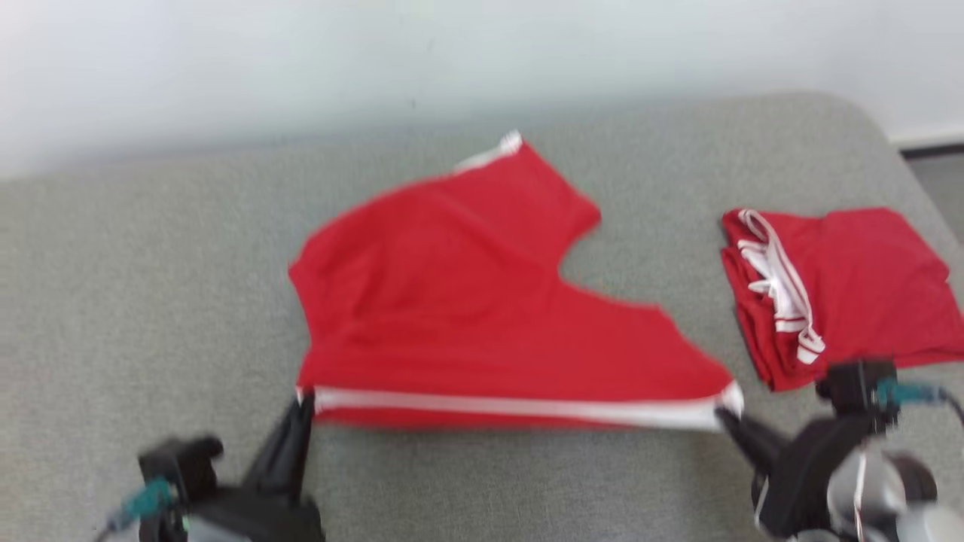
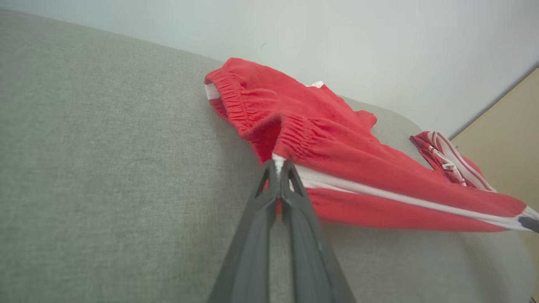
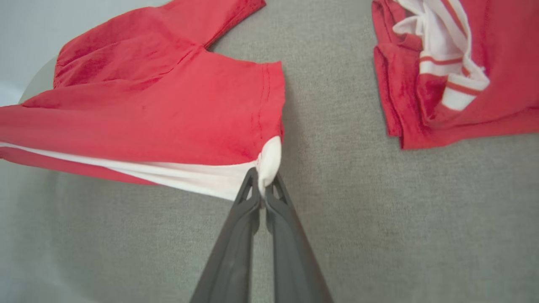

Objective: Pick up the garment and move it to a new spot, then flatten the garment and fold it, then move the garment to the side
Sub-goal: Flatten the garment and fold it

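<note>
A soft grey table top (image 1: 151, 301) lies in front of the robot. Close by, the left gripper (image 1: 305, 403) pinches one end of the white stripe (image 1: 512, 406) on the red shorts (image 1: 452, 301). The right gripper (image 1: 727, 414) pinches the other end. The shorts spread across the middle of the table. To their right lies a folded red cloth (image 1: 843, 293). A pale wall (image 1: 301, 60) stands behind.
</note>
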Robot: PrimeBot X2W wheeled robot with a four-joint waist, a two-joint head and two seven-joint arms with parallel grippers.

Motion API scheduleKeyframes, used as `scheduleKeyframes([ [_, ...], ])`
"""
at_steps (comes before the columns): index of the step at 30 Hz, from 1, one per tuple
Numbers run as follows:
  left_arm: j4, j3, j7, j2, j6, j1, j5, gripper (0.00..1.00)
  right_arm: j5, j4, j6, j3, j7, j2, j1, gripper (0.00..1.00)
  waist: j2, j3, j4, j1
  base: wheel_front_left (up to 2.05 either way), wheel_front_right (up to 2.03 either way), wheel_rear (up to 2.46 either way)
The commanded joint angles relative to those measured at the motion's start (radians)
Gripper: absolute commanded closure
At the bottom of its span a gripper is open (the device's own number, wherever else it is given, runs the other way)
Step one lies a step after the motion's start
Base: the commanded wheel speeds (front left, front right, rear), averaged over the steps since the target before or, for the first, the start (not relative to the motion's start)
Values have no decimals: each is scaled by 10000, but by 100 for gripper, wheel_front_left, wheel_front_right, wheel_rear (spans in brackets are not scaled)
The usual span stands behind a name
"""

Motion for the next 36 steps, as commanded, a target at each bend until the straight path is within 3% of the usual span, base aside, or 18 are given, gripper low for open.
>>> scheduleKeyframes([
  [1,-33,59,17,161,99,313,-43,100,-191,-187,-43,-232,208,58,372,100,2,-674,19,5,0,0,0],
  [9,-1260,-485,1329,430,693,2660,-332,100,-1531,-2489,-39,-1313,2832,1420,3264,100,2,-1113,305,5,0,0,0],
  [12,-1596,-686,1706,504,781,3230,-363,100,-1666,-2964,-37,-1482,3468,1643,3806,100,2,-1164,366,5,0,0,0],
  [19,-2312,-860,2157,483,988,3452,-499,100,-2036,-3436,-37,-1415,3556,1586,3353,100,2,-1063,442,5,0,0,0],
  [28,-2646,-685,2671,-14,1086,1859,-941,100,-2079,-1638,-37,-441,2841,255,282,100,2,-786,836,5,0,0,0],
  [36,-1797,-711,2778,-712,1312,-30,-848,100,-2541,1111,-36,436,1499,-58,-2739,100,2,-100,1492,5,0,0,0],
])
